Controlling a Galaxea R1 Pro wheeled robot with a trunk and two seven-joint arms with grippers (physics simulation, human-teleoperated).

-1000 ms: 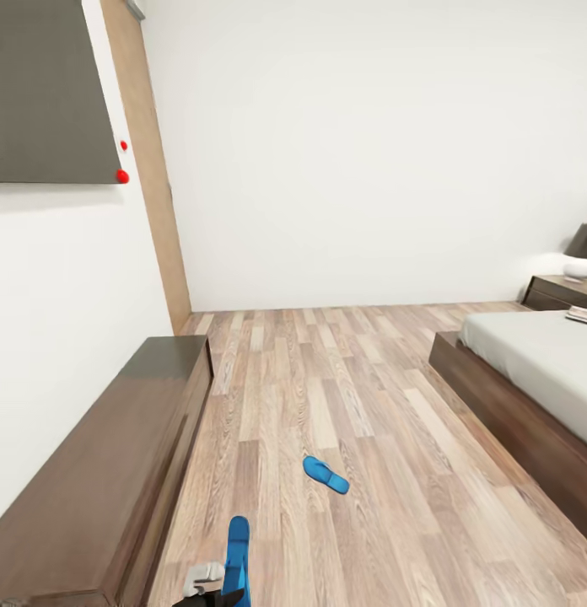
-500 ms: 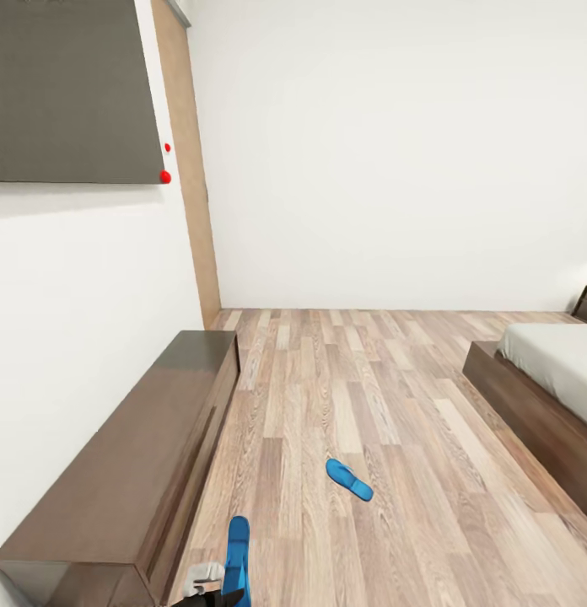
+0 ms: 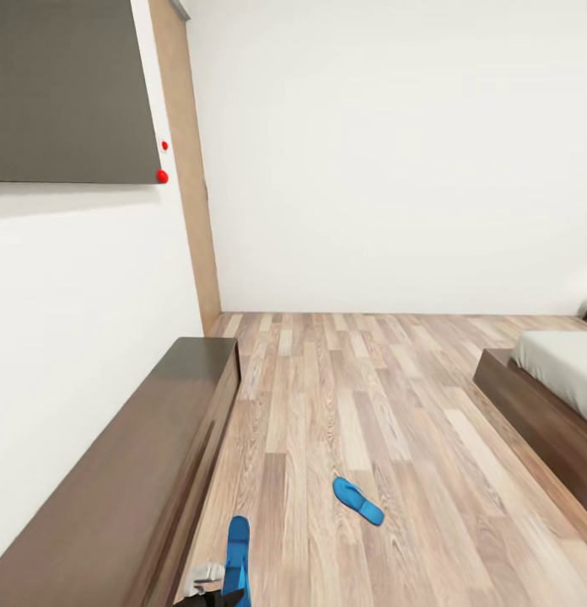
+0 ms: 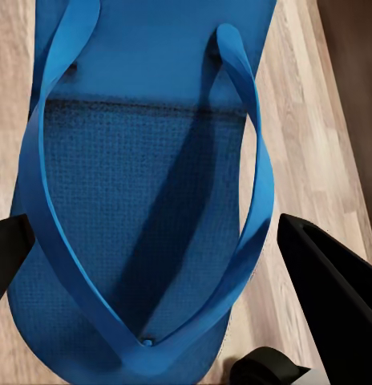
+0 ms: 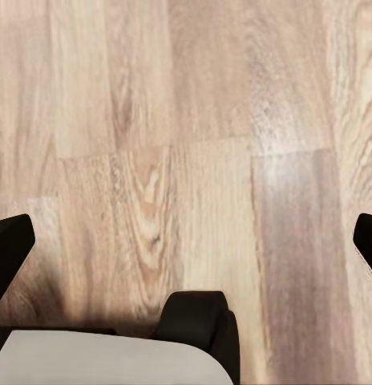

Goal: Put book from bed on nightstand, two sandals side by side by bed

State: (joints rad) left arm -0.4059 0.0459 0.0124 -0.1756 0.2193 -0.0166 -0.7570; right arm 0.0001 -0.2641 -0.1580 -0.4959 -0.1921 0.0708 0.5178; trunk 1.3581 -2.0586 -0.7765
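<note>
Left gripper (image 4: 154,241) clasping sandal (image 4: 138,176), second sandal (image 3: 358,501) on floor (image 3: 395,405)

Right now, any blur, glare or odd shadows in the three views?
Head view: sharp, flat even light, wide-angle lean on the door frame, soft sheen on the cabinet top. Left wrist view: the held sandal is in focus, its strap casting a dark diagonal shadow across the footbed. Right wrist view: floor grain crisp, mild pale glare patch, dark shadow under the gripper base.
</note>
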